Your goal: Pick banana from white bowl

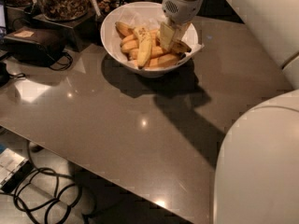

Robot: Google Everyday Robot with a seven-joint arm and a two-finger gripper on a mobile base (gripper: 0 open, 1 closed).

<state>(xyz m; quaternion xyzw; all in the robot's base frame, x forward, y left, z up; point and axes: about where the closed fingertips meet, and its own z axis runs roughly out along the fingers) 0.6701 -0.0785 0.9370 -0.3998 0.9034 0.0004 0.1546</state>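
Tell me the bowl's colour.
The bowl is white, clearest in the camera view; the pincer reaches into it.
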